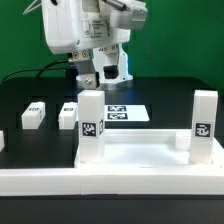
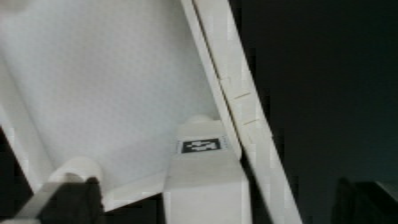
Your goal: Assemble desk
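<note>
Right now I am watching the gripper [image 1: 103, 80] hanging over the black table [image 1: 170, 95], its fingers standing apart and gripping nothing. Reading the exterior view as a clock face, it is sitting toward 12 o'clock from centre, just above one leg [image 1: 91, 125] that is standing upright at the 9 o'clock end of the panel [image 1: 140, 152]. A second leg [image 1: 204, 118] is standing upright at the panel's 3 o'clock end, and both are showing their tags to the camera. The panel itself is lying flat toward 6 o'clock, with the rail [image 1: 40, 178] running along its near side. Two loose legs [image 1: 33, 114] [image 1: 68, 115] are lying on the table out toward 9 o'clock, apart from the panel and from each other. The marker board [image 1: 125, 112] is lying flat behind the panel, near centre. In the wrist view I am seeing the panel [image 2: 89, 90] with its raised rim, the tagged leg [image 2: 201, 165] rising from it, and a dark finger [image 2: 64, 192] on either side of that leg. Neither is touching, as far as I can tell.
</note>
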Controlling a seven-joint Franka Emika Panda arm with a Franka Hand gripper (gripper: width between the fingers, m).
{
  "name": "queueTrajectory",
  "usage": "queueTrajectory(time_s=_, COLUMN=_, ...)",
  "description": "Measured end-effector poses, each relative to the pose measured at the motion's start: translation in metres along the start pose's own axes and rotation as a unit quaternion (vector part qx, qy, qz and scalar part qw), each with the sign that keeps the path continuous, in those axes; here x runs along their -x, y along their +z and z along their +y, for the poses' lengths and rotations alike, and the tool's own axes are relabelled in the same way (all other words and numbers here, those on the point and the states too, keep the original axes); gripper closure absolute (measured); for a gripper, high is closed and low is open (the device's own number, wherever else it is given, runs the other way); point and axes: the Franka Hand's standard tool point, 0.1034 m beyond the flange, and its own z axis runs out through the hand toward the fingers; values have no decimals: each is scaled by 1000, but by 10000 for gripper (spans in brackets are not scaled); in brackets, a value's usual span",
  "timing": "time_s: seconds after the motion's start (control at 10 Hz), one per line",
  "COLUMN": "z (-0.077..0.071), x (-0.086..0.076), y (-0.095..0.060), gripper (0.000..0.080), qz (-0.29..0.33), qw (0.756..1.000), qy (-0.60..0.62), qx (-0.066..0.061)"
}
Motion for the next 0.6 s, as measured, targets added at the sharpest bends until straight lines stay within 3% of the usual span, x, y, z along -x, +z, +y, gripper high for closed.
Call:
queueTrajectory(time_s=0.1, z=1, x=1, y=1, gripper=151, qz=0, qw=1000, qy=-1, qx=1)
queueTrajectory(time_s=0.2, z=5, x=13, y=1, gripper=151, qz=2, qw=1000, qy=-14, qx=7)
queueTrajectory(time_s=0.3, z=15, x=30, y=2, gripper=151, qz=6, qw=999, qy=-42, qx=22)
queueTrajectory(time_s=0.5, z=39, x=54, y=5, gripper=151, qz=4, qw=997, qy=-70, qx=25)
queueTrajectory(time_s=0.6, z=52, x=60, y=9, gripper=151, qz=5, qw=997, qy=-71, qx=34)
